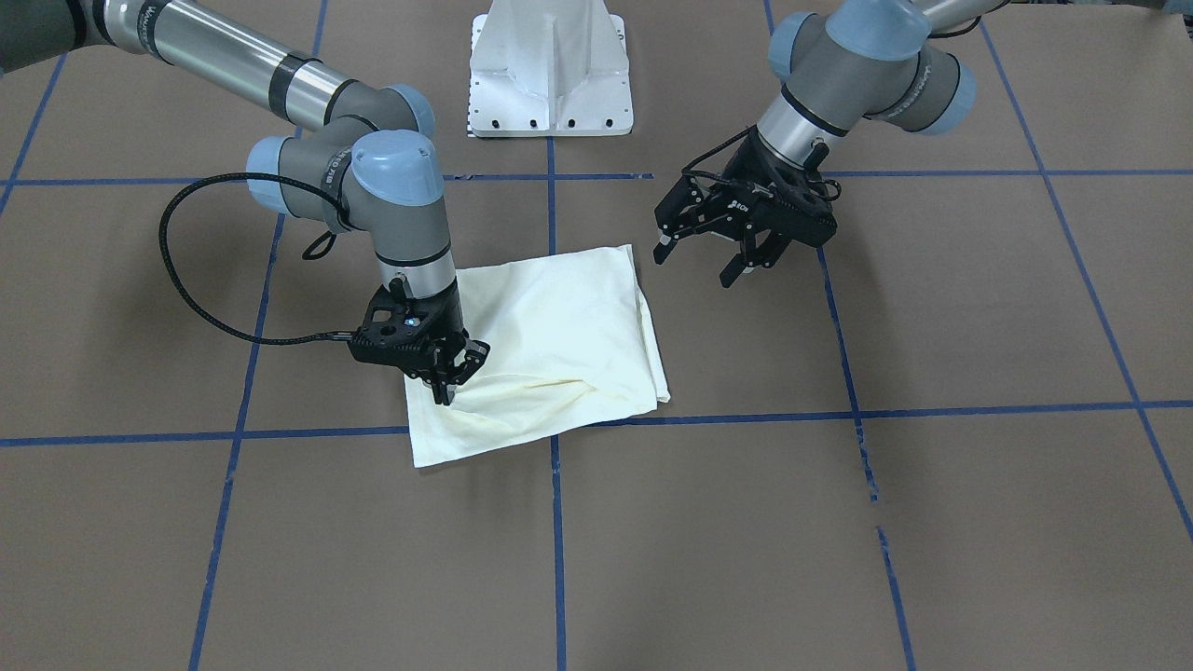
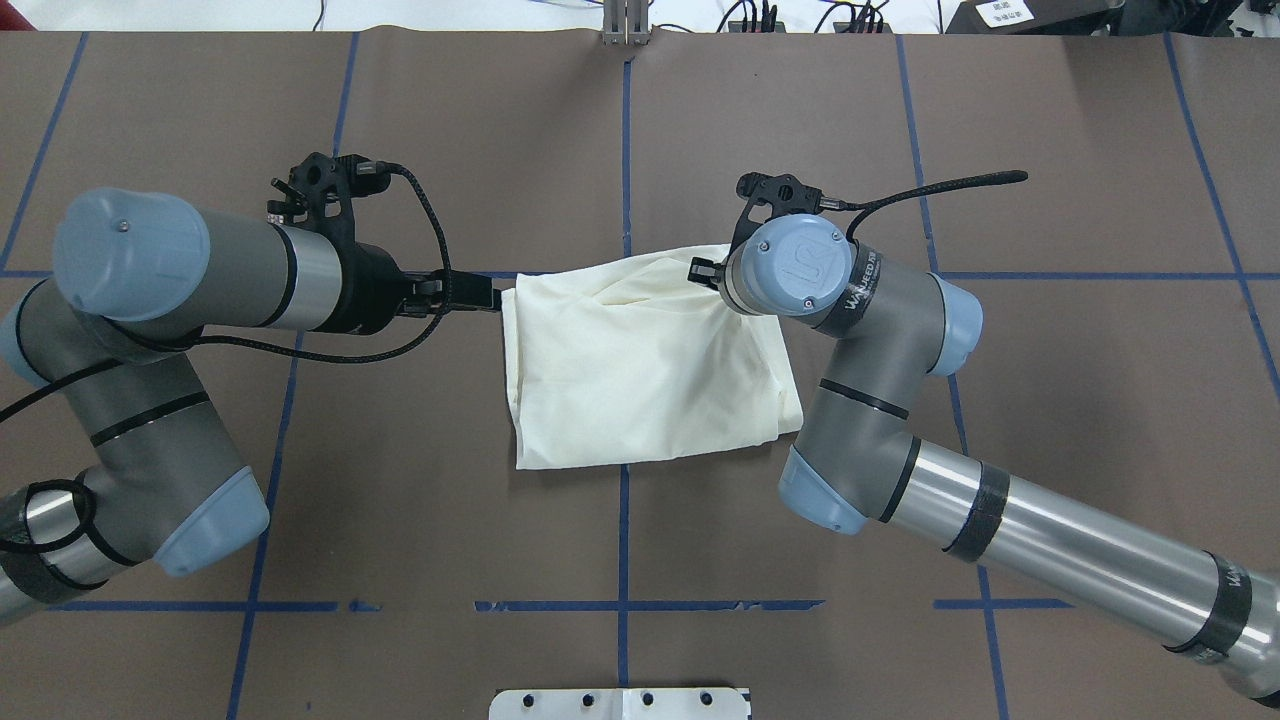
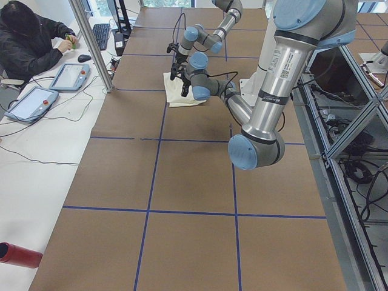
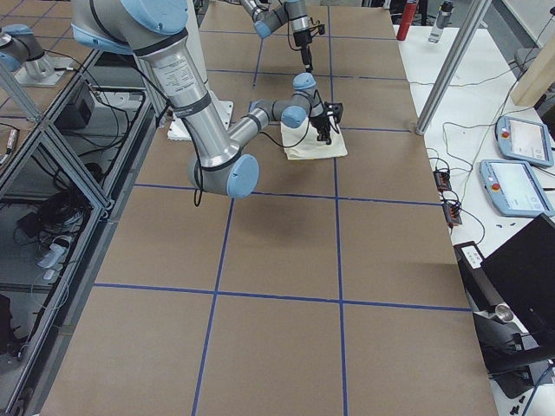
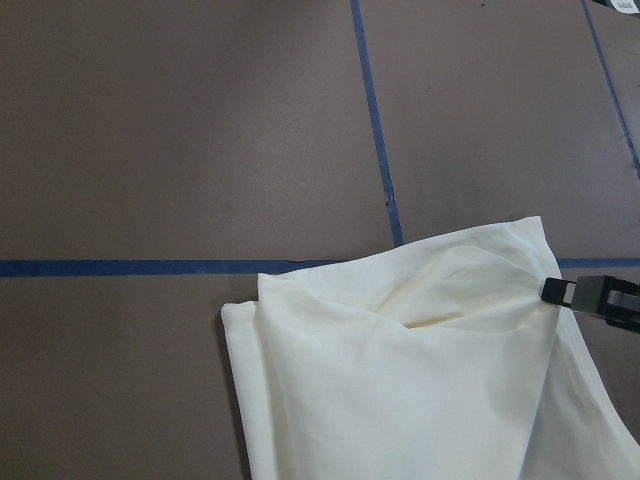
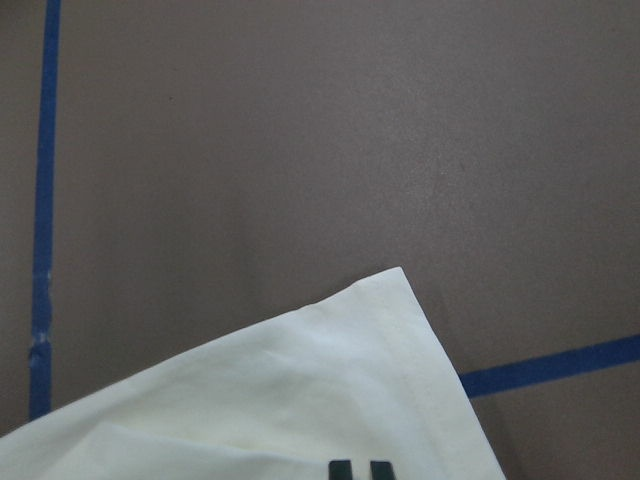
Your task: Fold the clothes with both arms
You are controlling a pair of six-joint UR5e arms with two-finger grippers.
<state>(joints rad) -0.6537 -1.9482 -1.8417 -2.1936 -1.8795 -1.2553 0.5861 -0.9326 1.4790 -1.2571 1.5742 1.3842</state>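
Observation:
The shirt (image 1: 559,335) lies folded into a plain cream rectangle at the table's middle, also seen from overhead (image 2: 640,370); no print shows. My right gripper (image 1: 447,384) slants down at the fold's corner nearest the operators' side and is shut on the shirt, with creases running out from the pinch. The right wrist view shows that shirt corner (image 6: 300,400) and the two fingertips (image 6: 345,468) close together. My left gripper (image 1: 697,263) hovers open just off the opposite edge, touching nothing. From overhead, my left gripper (image 2: 485,296) points at the shirt's left edge.
Brown table cover (image 1: 839,522) with blue tape grid lines. The white base mount (image 1: 550,75) stands on the robot's side. A seated person (image 3: 30,36) and teach pendants (image 4: 520,186) are at side tables; a red bottle (image 3: 18,254) lies off the table edge.

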